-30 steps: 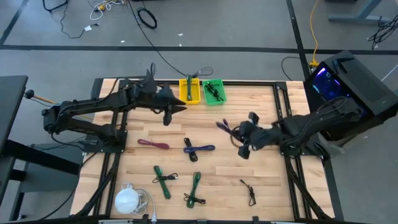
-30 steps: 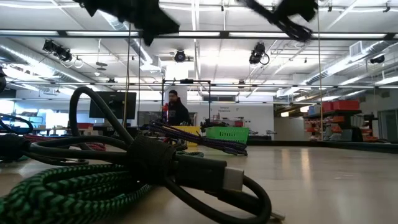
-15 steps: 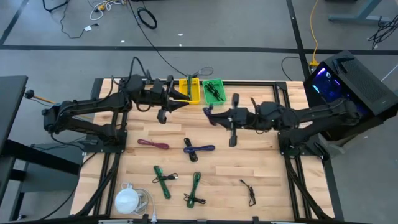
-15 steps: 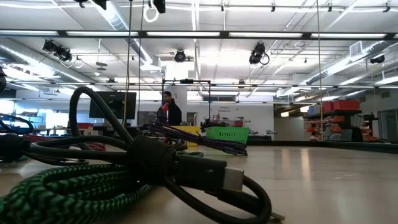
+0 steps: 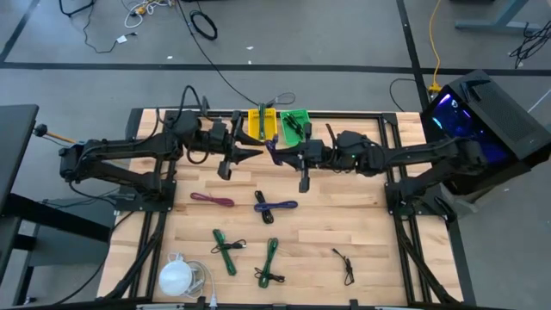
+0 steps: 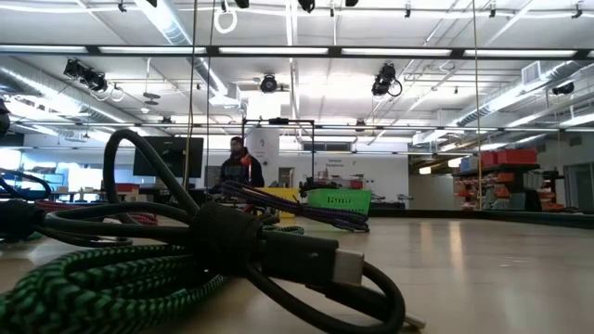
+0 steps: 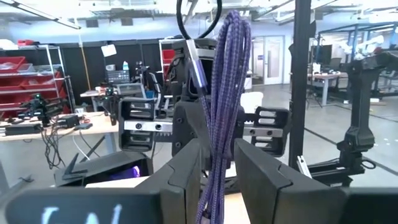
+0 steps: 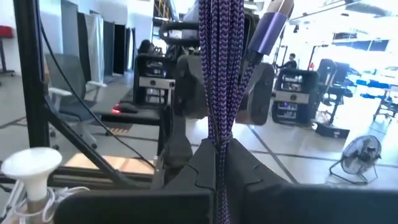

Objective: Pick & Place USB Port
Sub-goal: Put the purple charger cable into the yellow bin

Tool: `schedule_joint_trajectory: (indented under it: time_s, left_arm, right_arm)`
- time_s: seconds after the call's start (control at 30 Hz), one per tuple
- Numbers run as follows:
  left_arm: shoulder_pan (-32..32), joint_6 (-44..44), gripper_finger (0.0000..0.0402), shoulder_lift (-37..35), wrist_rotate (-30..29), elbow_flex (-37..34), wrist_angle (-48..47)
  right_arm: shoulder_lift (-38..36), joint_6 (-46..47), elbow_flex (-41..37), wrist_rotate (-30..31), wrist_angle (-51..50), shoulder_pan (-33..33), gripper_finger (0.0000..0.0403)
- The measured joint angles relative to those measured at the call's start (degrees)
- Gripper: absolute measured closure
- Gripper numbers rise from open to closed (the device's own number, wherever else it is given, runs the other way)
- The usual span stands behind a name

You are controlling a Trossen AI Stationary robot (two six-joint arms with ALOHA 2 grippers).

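Observation:
A purple braided USB cable bundle (image 5: 273,148) hangs in the air over the far middle of the table. My right gripper (image 5: 284,155) is shut on it. In the right wrist view the bundle (image 8: 221,62) stands across the tips of the right gripper (image 8: 221,148), with a plug (image 8: 267,28) near one end. My left gripper (image 5: 247,150) faces it from the left and is open. In the left wrist view the bundle (image 7: 227,74) stands just in front of the left gripper (image 7: 219,146) fingers, which show on either side of it. Yellow bin (image 5: 263,126) and green bin (image 5: 296,126) sit at the far edge. My right gripper pinches the purple bundle between its two fingers around its middle, several strands together. The fingers come level from the table's right and meet the bundle crosswise. The bundle is lifted clear of the table and stands across the right fingertips.
More bundled cables lie on the near half of the table: a maroon one (image 5: 212,200), a blue one (image 5: 275,207), two green ones (image 5: 224,250) (image 5: 270,263) and a thin black one (image 5: 346,265). A white object (image 5: 176,277) sits at the near left corner. A person (image 6: 237,169) stands far behind the table.
My right gripper has carried the purple bundle up and toward the table's left and far edge, from right of centre to just in front of the left gripper. The bundle's middle now lies just in front of the left gripper's fingers. Both arms have risen out of the low view.

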Motion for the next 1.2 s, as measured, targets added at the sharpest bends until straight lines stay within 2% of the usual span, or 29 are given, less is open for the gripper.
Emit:
schedule_joint_trajectory:
  time_s: [0.23,0.53,0.7,0.87,1.07,1.2]
  left_arm:
    - [0.0,0.3,0.0292,1.8,-0.7,0.0,1.7]
    - [0.0,0.2,0.0219,3.7,0.0,0.0,3.3]
    - [0.0,0.0,0.0198,3.9,0.9,0.0,3.7]
    - [-0.5,-0.1,0.0203,4.7,0.7,0.0,4.2]
    - [-1.2,0.3,0.0220,7.4,-4.5,0.0,7.1]
    - [-0.8,0.2,0.0239,7.9,-4.7,0.0,9.5]
  right_arm:
    - [1.5,1.0,0.0,-2.1,2.0,-1.1,0.0399]
    - [1.6,1.1,0.0,-3.0,1.7,-2.0,0.0399]
    - [1.6,1.2,0.0,-2.8,2.1,-2.8,0.0399]
    - [1.6,2.1,0.0,-2.7,2.2,-3.5,0.0398]
    - [1.9,2.6,0.0,-3.0,2.6,-3.7,0.0398]
    - [1.9,2.6,0.0,-3.0,1.6,-3.7,0.0398]
